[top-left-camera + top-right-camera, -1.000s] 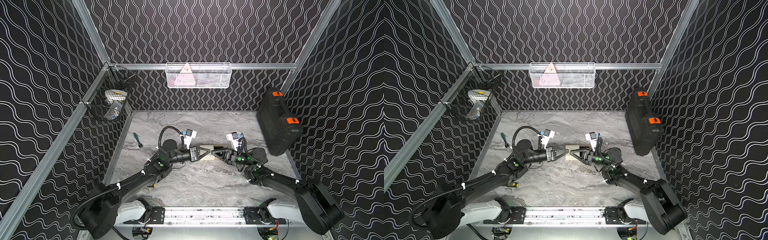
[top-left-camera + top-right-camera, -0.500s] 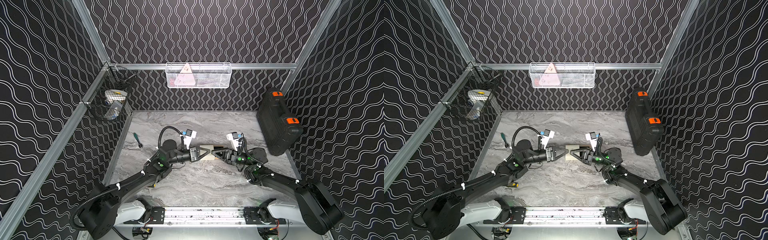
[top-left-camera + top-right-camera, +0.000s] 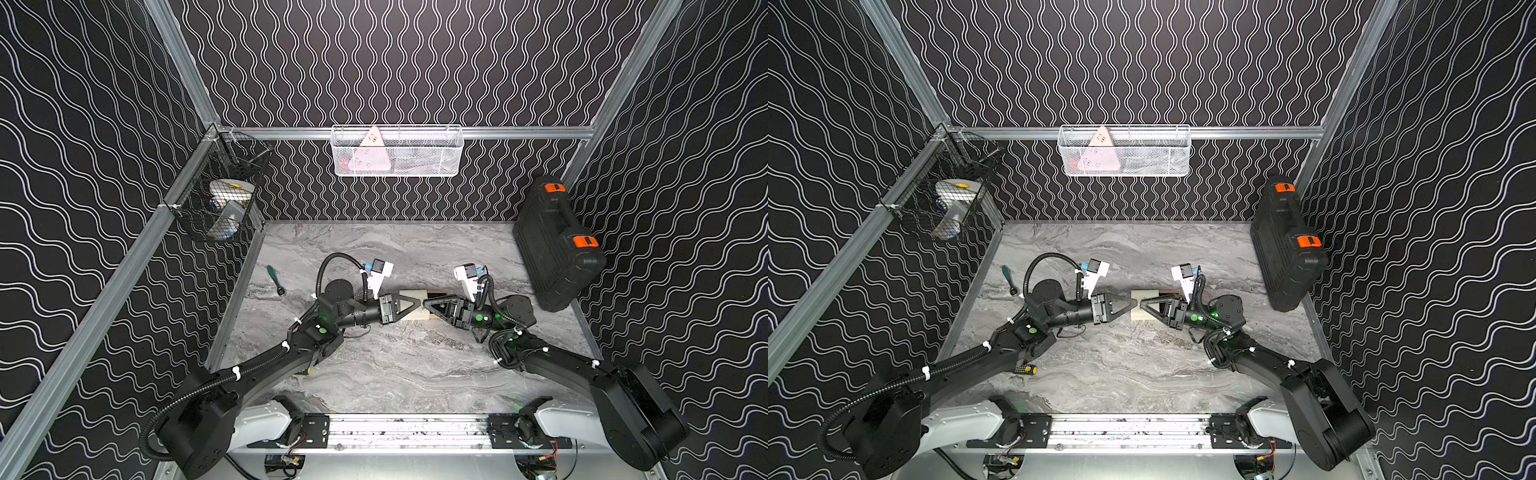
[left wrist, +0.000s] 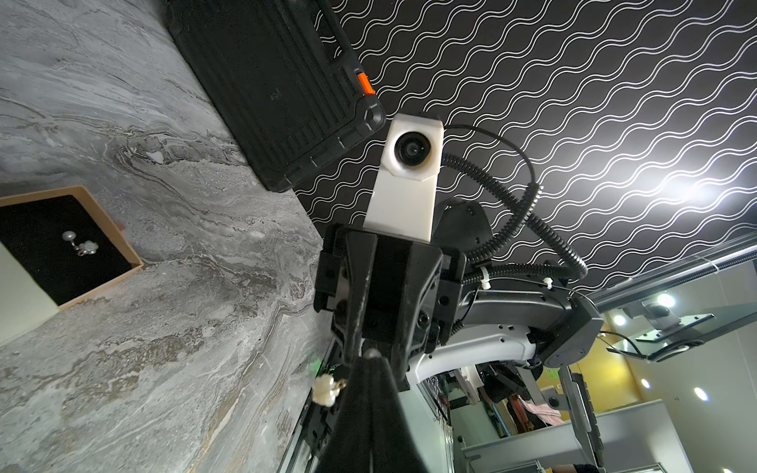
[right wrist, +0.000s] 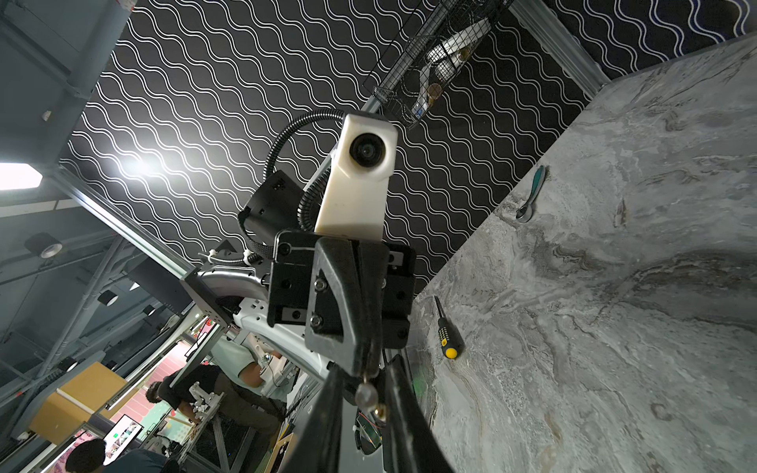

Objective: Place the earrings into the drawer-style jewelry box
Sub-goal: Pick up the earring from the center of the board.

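The drawer-style jewelry box (image 3: 409, 296) (image 3: 1142, 296) lies mid-table, its tan, black-lined tray (image 4: 102, 213) slid out. One of the earrings (image 4: 80, 244) rests on the lining. The other earring (image 4: 325, 391), a white flower piece, sticks out beside my left gripper (image 4: 370, 360), which is shut on it. Both grippers meet tip to tip just above the box in both top views, left gripper (image 3: 421, 300) against right gripper (image 3: 425, 305). In the right wrist view that earring's pearl (image 5: 366, 395) hangs between the fingers of my right gripper (image 5: 364, 368), which stand slightly apart around it.
A black case with orange latches (image 3: 557, 249) leans at the right wall. A teal-handled spoon (image 3: 275, 279) lies at the left edge. A yellow-tipped screwdriver (image 3: 1025, 369) lies beside the left arm. Wire baskets hang on the back wall (image 3: 397, 151) and left wall (image 3: 220, 199).
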Robot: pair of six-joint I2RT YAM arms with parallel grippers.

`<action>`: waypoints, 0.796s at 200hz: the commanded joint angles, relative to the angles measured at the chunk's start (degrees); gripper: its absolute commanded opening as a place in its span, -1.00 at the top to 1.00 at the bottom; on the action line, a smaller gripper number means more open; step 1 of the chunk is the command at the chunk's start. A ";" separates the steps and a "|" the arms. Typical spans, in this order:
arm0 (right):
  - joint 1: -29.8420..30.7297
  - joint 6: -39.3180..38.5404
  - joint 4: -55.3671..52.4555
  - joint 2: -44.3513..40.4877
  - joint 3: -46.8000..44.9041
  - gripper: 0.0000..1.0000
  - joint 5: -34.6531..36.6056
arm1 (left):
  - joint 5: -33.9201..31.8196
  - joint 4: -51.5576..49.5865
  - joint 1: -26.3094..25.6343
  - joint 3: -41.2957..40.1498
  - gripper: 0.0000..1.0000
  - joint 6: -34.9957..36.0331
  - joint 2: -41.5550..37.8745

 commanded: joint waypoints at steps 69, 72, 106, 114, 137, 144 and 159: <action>0.06 -0.66 -0.44 -0.42 0.84 0.64 -0.41 | 0.53 2.53 0.06 0.34 0.98 -1.03 -0.13; 0.10 -0.69 -0.44 -0.40 0.84 0.64 -0.42 | 0.48 2.51 0.07 0.33 0.98 -1.04 -0.17; 0.07 -0.58 -0.27 -0.28 1.02 0.62 -0.72 | 0.31 2.33 0.06 0.41 0.98 -0.92 -0.30; 0.08 -0.56 -0.35 -0.24 1.02 0.61 -0.84 | 0.25 2.33 0.01 0.43 0.98 -0.91 -0.32; 0.07 -0.71 -0.60 -0.31 1.11 0.61 -0.94 | 0.34 2.29 0.05 0.44 0.98 -0.95 -0.27; 0.08 -0.89 -1.02 -0.39 1.26 0.62 -1.02 | 0.35 2.22 0.07 0.49 0.98 -0.89 -0.30; 0.06 -0.87 -1.05 -0.36 1.39 0.64 -1.03 | 0.25 2.07 0.07 0.44 0.98 -0.86 -0.33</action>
